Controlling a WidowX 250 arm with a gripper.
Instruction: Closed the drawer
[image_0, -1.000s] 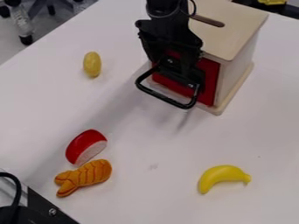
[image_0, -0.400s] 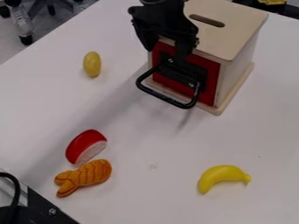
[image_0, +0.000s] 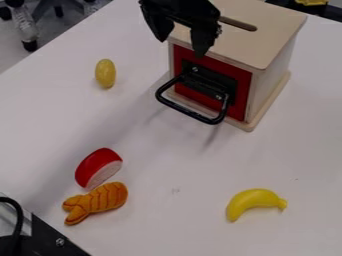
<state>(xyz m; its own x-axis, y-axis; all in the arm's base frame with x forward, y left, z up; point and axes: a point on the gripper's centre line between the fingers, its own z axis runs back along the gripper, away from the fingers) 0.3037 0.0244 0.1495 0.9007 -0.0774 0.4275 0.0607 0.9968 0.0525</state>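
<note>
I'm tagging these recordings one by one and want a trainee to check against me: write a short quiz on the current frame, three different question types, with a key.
1. True or false: the black handle is mounted on the red drawer front.
2. Which lies nearest the orange fish-shaped toy?
a) banana
b) red-and-white toy
c) yellow oval toy
3. Fill in, open or shut: the end effector, above the handle, is ____.

Key: 1 true; 2 b; 3 open.
</note>
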